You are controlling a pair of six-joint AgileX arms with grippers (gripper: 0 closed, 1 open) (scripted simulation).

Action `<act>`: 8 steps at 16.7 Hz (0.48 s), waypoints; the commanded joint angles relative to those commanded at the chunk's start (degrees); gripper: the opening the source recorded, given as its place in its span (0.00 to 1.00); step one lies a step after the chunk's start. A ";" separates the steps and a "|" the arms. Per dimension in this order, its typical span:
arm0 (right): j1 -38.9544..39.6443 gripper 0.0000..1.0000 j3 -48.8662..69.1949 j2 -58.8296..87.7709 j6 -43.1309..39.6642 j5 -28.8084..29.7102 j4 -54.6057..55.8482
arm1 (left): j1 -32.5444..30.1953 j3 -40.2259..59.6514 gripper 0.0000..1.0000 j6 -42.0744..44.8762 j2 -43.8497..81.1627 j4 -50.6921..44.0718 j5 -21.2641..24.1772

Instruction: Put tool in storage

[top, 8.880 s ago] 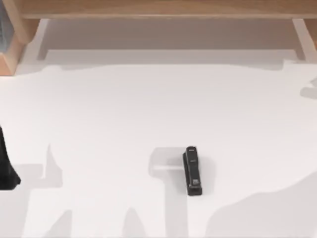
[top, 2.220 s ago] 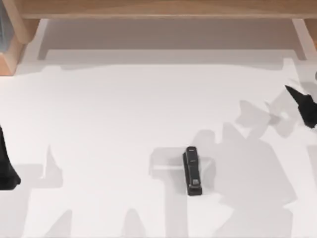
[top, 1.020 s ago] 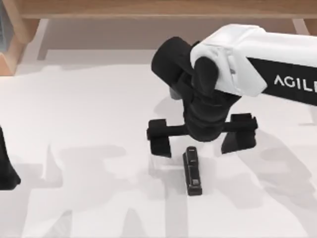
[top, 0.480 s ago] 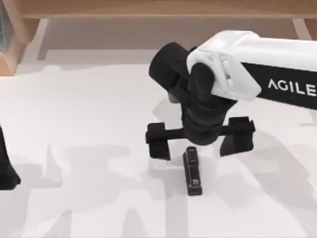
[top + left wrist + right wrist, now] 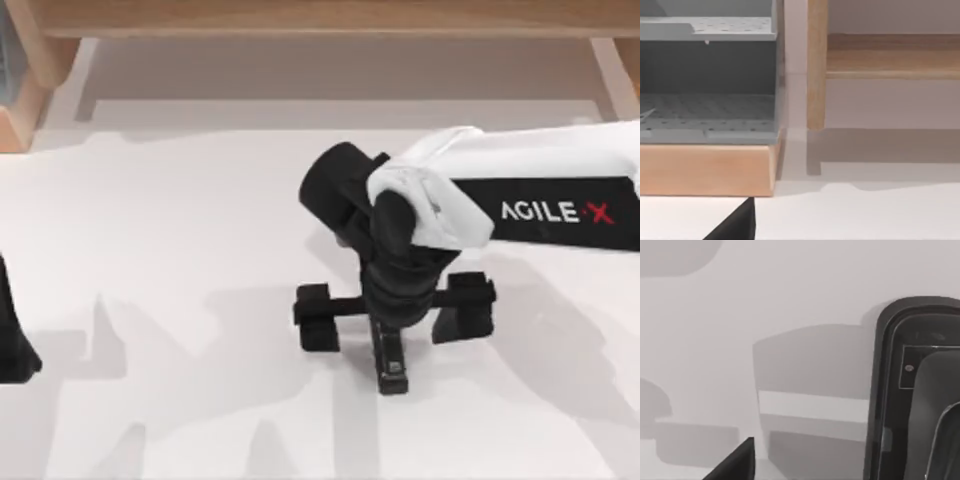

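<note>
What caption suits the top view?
Right claw, fingers spread, poised over the stapler on the white table.

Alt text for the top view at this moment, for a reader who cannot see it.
The right gripper, fingers spread wide, hangs directly over the black stapler lying on the white table, one finger to each side of it. A wooden shelf unit runs along the far edge, and the left arm sits at the table's left edge.

The long white and black right arm (image 5: 540, 190) had the word "AGILE·X" on its black side; the letters were white, and the dot and the X were red; no other words or numbers could be read anywhere.
</note>
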 joint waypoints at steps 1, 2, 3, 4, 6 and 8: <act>0.00 1.00 0.00 0.00 0.00 0.00 0.01 | 0.00 0.00 1.00 0.00 0.00 0.00 0.00; 0.00 1.00 0.00 0.00 0.00 0.00 0.01 | 0.00 0.00 1.00 0.00 0.00 0.00 0.00; 0.00 1.00 0.00 0.00 0.00 0.00 0.01 | 0.00 0.00 1.00 0.00 0.00 0.00 0.00; 0.00 0.92 0.00 0.00 0.00 0.00 0.01 | 0.00 0.00 1.00 0.00 0.00 0.00 0.00; 0.00 0.77 0.00 0.00 0.00 0.00 0.01 | 0.00 0.00 1.00 0.00 0.00 0.00 0.00; 0.00 0.62 0.00 0.00 0.00 0.00 0.01 | 0.00 0.00 1.00 0.00 0.00 0.00 0.00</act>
